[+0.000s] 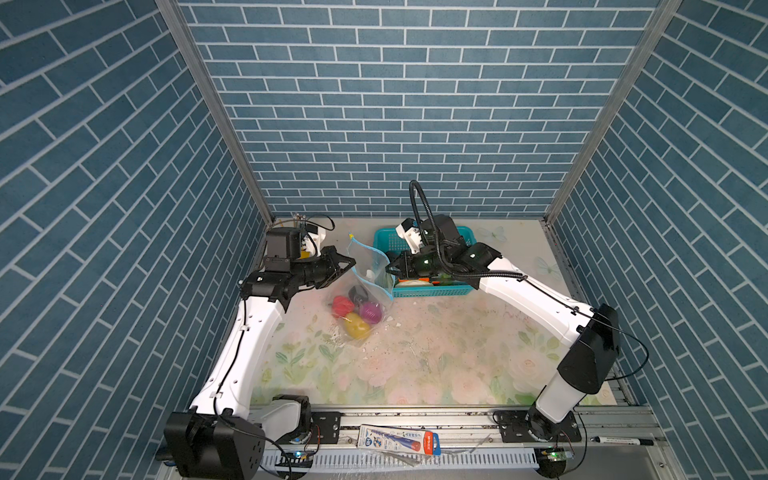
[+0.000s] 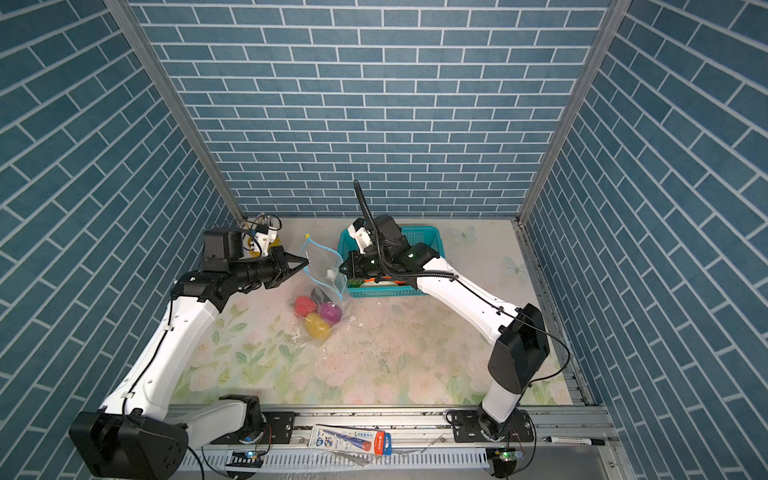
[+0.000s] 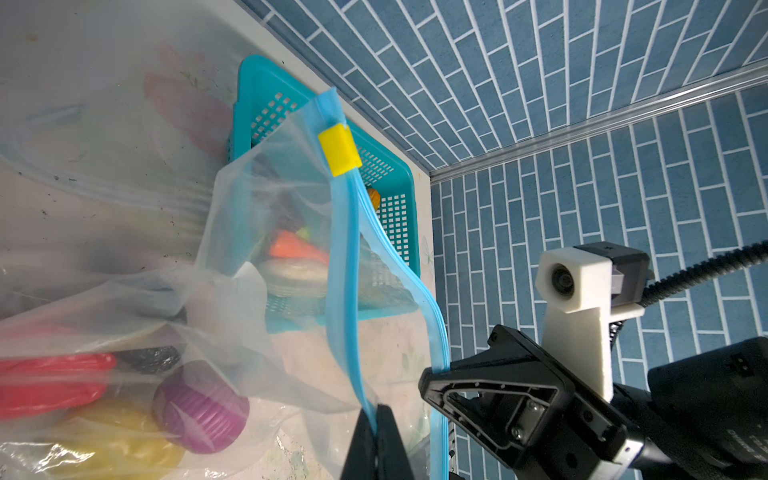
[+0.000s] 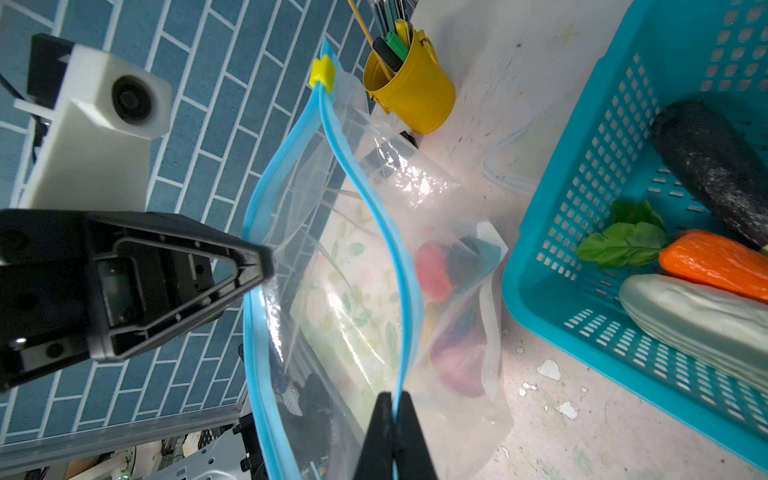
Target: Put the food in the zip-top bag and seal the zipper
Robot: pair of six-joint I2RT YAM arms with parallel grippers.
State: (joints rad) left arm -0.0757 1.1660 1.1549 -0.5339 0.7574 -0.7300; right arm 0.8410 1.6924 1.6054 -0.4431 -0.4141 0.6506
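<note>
- Your left pincer (image 3: 376, 415) is clenched on one lip of the zipper strip (image 3: 347, 249). Your right pincer (image 4: 392, 399) is clenched on the facing lip, so the mouth is held apart.
- The yellow slider tab (image 4: 322, 75) sits at the far end of the strip, clear of both grips.
- The bag (image 1: 365, 291) hangs from the two grips and its bottom rests on the worktop (image 1: 436, 353).
- Inside the bag are the red pepper (image 1: 343, 305), purple onion (image 1: 370, 311), yellow potato (image 1: 357, 326) and one dark piece.
- The eggplant (image 4: 715, 166), carrot (image 4: 715, 262) and radish (image 4: 698, 320) lie in the basket (image 1: 432, 291), just beside the bag.
- Handling: the film looks thin, limp and slick, so grip only the firmer strip. The toys look light and rigid, so take the long ones mid-body. If you release a lip, the mouth will likely sag.
</note>
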